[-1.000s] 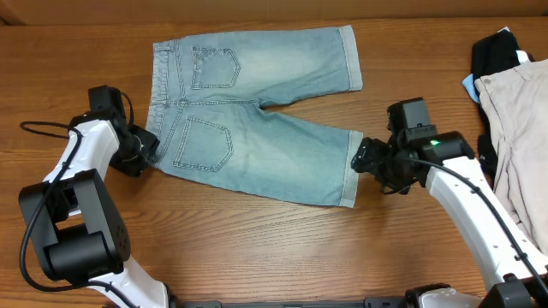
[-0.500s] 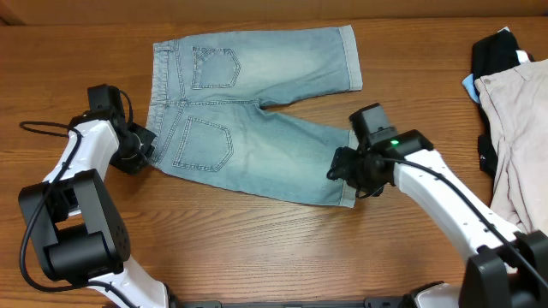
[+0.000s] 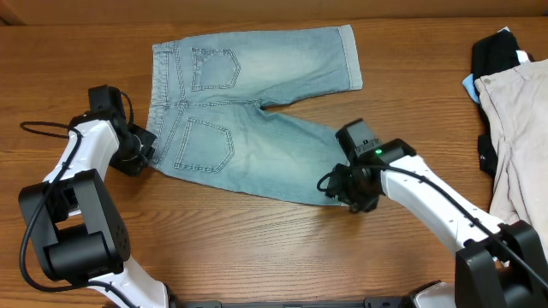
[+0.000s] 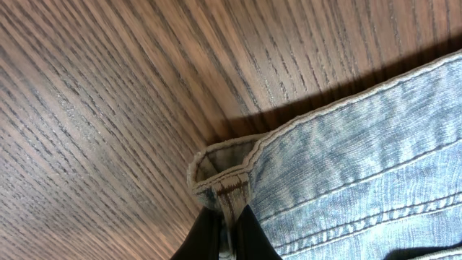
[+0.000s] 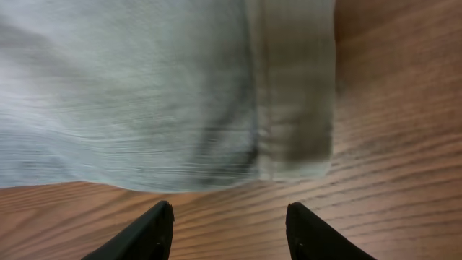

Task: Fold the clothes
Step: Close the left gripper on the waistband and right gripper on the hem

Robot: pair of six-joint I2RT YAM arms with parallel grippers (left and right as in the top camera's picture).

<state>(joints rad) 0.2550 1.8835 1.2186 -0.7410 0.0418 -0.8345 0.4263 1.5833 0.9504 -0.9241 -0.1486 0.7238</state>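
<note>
One pair of faded light-blue denim jeans (image 3: pixel 257 128) lies spread flat near the middle of the brown wood-grain table (image 3: pixel 257 248), back pockets up, waistband to the left and both legs running to the right, the far leg angled away from the near one. No fold has been made yet.

At the near corner of the waistband, the left gripper (image 3: pixel 147 147) is pinched shut on the denim edge; its wrist view shows the black fingers (image 4: pixel 209 235) pressed together around the waistband seam of the jeans (image 4: pixel 361 166), and it has not shifted over the last second.

What has changed is the right gripper (image 3: pixel 341 186). A second ago it stood off to the right of the near leg's hem, clear of the cloth; it has since swung in over that hem. Its wrist view shows the jaws standing apart with nothing between them, fingertips (image 5: pixel 155 231) low over bare wood just off the near edge of the leg, with the cuffed hem (image 5: pixel 296 94) directly ahead.

So the approach looks nearly finished: with the waistband already held, the likely next step is closing on the cuff corner.

Well apart at the table's right edge lie folded beige trousers (image 3: pixel 518 128) and a crumpled black garment (image 3: pixel 492 51), untouched.
</note>
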